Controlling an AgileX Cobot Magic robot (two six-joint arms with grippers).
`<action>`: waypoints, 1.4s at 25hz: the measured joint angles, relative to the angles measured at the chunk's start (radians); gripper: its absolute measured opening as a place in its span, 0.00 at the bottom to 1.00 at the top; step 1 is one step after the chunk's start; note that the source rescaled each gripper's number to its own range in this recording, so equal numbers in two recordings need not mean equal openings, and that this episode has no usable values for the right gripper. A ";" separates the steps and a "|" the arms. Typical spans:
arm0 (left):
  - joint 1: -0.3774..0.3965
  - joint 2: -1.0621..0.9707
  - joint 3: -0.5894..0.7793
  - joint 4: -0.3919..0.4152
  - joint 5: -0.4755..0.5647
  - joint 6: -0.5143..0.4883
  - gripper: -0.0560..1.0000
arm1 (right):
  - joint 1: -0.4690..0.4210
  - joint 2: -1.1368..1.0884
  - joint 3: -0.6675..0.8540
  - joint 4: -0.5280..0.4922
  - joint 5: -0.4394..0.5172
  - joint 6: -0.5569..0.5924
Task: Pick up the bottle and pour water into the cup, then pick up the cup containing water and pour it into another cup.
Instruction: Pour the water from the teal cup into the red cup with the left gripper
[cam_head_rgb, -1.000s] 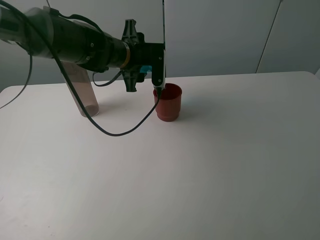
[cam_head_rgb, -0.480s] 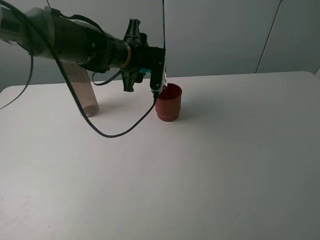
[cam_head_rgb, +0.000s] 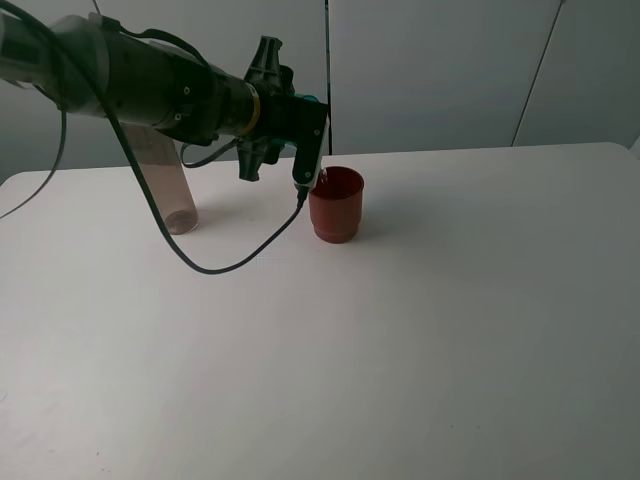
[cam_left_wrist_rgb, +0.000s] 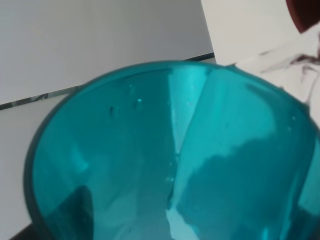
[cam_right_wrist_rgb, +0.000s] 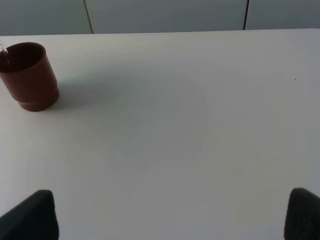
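My left gripper (cam_head_rgb: 308, 150) hangs just left of the red cup's (cam_head_rgb: 336, 205) rim, shut on the teal cup (cam_left_wrist_rgb: 170, 160). In the left wrist view the tilted teal cup fills the frame, with a corner of the red cup (cam_left_wrist_rgb: 306, 12) beyond its lip. From the high camera only a sliver of the teal cup (cam_head_rgb: 314, 101) shows above the jaws. The red cup (cam_right_wrist_rgb: 29, 75) stands upright on the table. The bottle (cam_head_rgb: 175, 195) stands at the back left, partly hidden by my left arm. My right gripper (cam_right_wrist_rgb: 167, 217) is open over bare table.
A black cable (cam_head_rgb: 215, 262) loops from the left arm to the left gripper, above the white table (cam_head_rgb: 420, 330). Grey wall panels stand behind the table's far edge. My right gripper is outside the high camera's view.
My left wrist has rolled further beside the red cup, tipping the teal cup more. Its lower finger has swung left off the rim. The red cup and bottle have stayed put.
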 joint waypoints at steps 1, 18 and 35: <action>0.000 0.000 0.000 0.000 0.000 0.000 0.24 | 0.000 0.000 0.000 0.000 0.000 0.000; -0.021 0.000 0.000 0.000 0.018 0.067 0.24 | 0.000 0.000 0.000 0.000 0.000 0.000; -0.048 0.000 0.000 0.002 0.066 0.150 0.24 | 0.000 0.000 0.000 0.000 0.000 0.000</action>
